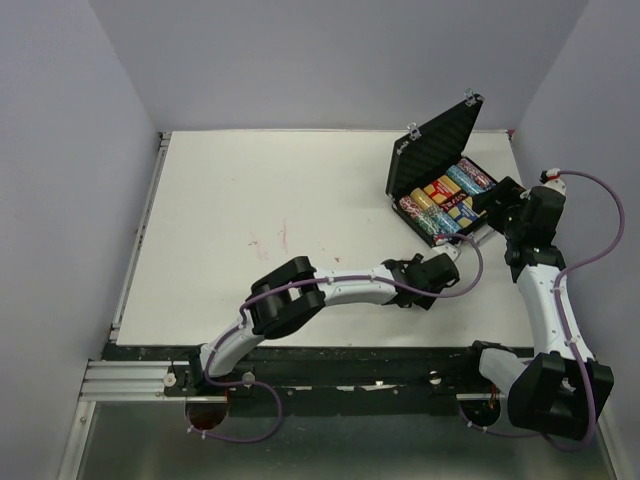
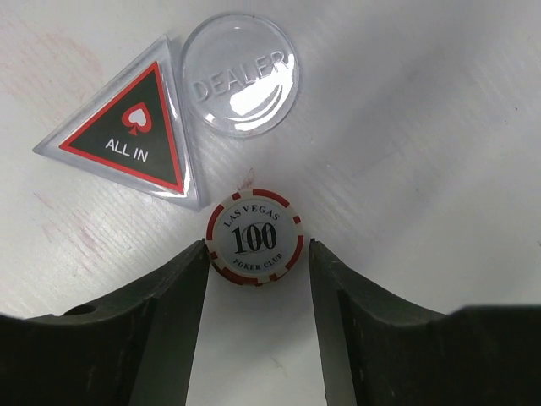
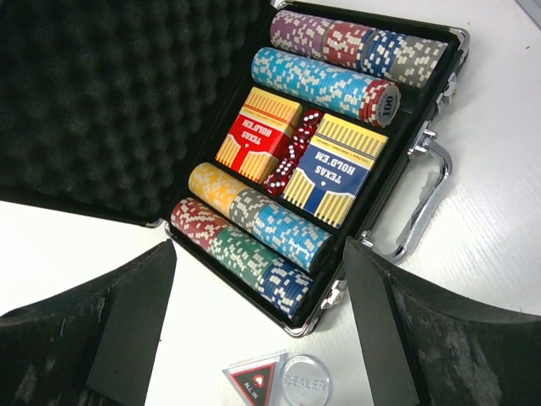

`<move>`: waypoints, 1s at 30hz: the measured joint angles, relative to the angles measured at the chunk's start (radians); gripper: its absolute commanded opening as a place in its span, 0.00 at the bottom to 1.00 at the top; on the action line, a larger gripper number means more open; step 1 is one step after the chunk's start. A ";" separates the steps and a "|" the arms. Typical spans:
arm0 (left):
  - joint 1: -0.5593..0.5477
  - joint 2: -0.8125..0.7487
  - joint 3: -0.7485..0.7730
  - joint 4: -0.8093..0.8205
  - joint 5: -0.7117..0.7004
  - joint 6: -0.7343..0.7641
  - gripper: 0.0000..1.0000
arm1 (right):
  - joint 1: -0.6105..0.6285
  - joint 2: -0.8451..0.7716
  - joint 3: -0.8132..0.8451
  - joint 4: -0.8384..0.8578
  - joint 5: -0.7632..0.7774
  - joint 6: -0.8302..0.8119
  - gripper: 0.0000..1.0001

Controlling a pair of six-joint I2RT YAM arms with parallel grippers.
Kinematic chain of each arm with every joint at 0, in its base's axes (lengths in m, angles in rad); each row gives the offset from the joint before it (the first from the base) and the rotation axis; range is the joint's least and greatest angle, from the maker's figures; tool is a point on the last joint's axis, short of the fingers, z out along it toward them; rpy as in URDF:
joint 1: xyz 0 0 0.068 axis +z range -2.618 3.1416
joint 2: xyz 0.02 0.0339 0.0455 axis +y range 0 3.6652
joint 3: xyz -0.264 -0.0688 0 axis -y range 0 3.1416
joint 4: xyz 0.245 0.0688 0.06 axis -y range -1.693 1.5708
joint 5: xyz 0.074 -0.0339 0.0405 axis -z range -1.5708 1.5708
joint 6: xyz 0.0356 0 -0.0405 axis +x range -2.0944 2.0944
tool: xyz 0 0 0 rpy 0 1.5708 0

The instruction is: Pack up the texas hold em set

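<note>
**Open poker case at far right of the counter, loose pieces just in front of it**

Nearest the viewer, two arms reach from the near edge across a white counter (image 1: 250,200). The left gripper (image 2: 258,251) points down at the surface with its jaws apart, about the width of one chip. A single red-and-white chip (image 2: 254,238) marked "100" lies flat there, its near half between the fingertips. I cannot tell whether they touch its rim.

Just beyond the chip lie a triangular marker (image 2: 131,135), dark with a red border and the words "ALL IN", and a clear disc (image 2: 241,74) embossed "DEALER". The two sit side by side, edges almost touching.

The right gripper (image 3: 258,251) hangs wide open and holds nothing, facing the case (image 1: 435,145).

The black case stands open beyond the marker and disc, its foam-lined lid (image 3: 101,93) raised. Inside are four chip rows (image 3: 321,80) in mixed colours. Between them sit a red deck (image 3: 258,135) and a blue deck (image 3: 334,169), with red dice (image 3: 292,152) between the decks. A silver handle (image 3: 423,194) rests on the counter.
</note>
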 measured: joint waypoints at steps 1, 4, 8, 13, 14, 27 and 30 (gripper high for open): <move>0.000 0.003 0.006 -0.003 0.000 0.000 0.58 | 0.000 0.000 0.000 0.000 0.000 0.000 0.88; 0.003 0.008 0.013 -0.003 0.000 0.000 0.56 | 0.000 0.000 0.000 0.000 -0.002 0.000 0.88; 0.006 0.009 0.013 -0.003 0.001 -0.001 0.51 | 0.000 0.000 0.000 0.000 -0.002 0.000 0.88; 0.014 0.009 0.013 -0.003 0.006 -0.005 0.42 | 0.000 0.000 0.000 0.000 -0.003 0.000 0.88; 0.015 0.009 0.013 -0.003 0.007 -0.005 0.39 | 0.000 0.000 0.000 0.000 -0.003 0.000 0.88; 0.026 -0.130 -0.318 0.361 0.033 0.023 0.27 | 0.000 -0.021 -0.059 -0.004 -0.073 0.013 0.86; 0.026 -0.183 -0.447 0.494 0.038 0.036 0.27 | 0.000 -0.021 -0.100 -0.008 -0.124 0.026 0.84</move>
